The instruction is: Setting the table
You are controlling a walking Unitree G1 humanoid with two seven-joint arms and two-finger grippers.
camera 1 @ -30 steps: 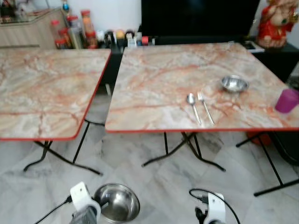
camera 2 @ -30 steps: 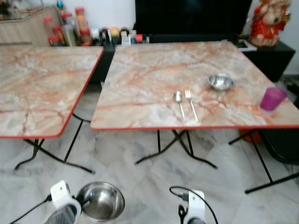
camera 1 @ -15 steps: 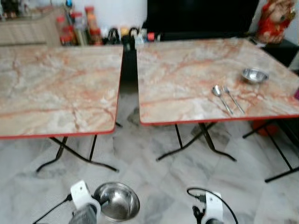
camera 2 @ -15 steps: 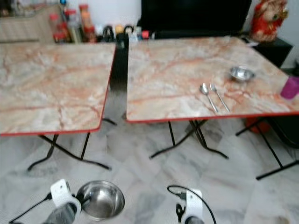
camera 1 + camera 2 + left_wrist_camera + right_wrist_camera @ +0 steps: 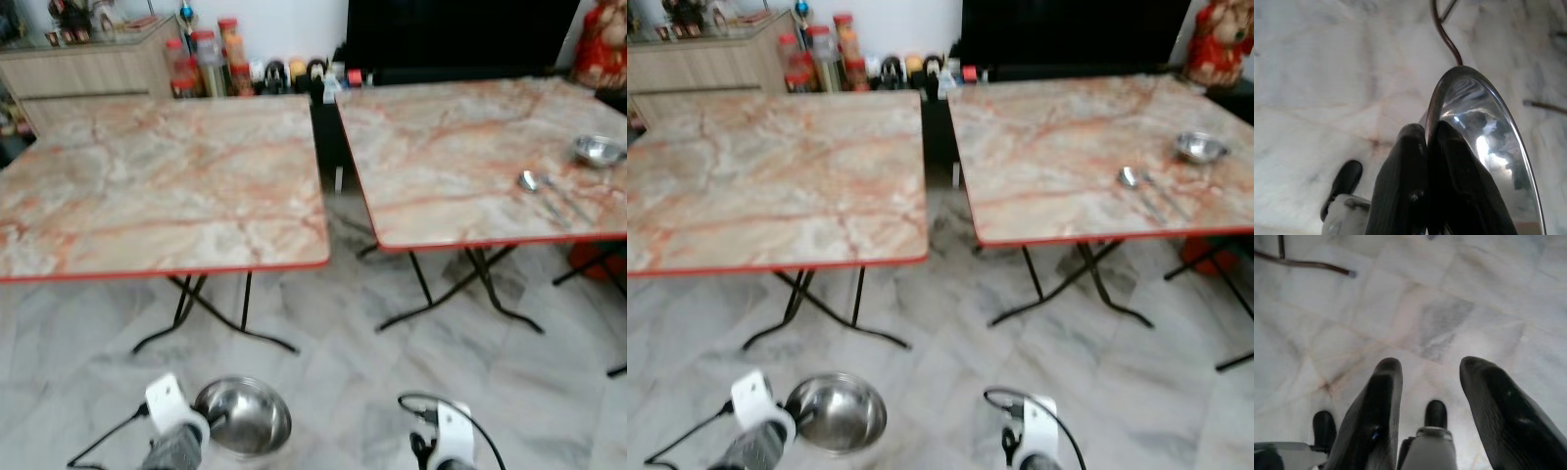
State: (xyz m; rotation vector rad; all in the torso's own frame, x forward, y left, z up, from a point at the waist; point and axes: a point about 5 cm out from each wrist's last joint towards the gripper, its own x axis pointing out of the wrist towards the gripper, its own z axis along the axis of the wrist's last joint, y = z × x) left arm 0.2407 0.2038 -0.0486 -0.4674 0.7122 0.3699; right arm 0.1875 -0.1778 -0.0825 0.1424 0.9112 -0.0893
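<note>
While the left pincer (image 5: 1422, 161) is pinching only the bowl (image 5: 241, 416) rim, high above the floor (image 5: 323, 372), the bowl risks slipping or tipping. The right pincer (image 5: 1432, 396) is hanging open, empty. Both tables are standing ahead.

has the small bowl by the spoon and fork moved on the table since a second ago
No. The small bowl sits just beyond the spoon as before; the camera turned.

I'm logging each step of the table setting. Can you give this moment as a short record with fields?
carried item: steel bowl
left end effector: shut on the bowl's rim, high over the floor
right end effector: open, holding nothing
left table: bare marble top
right table: small steel bowl, spoon beside a fork
floor: marble tiles
</note>
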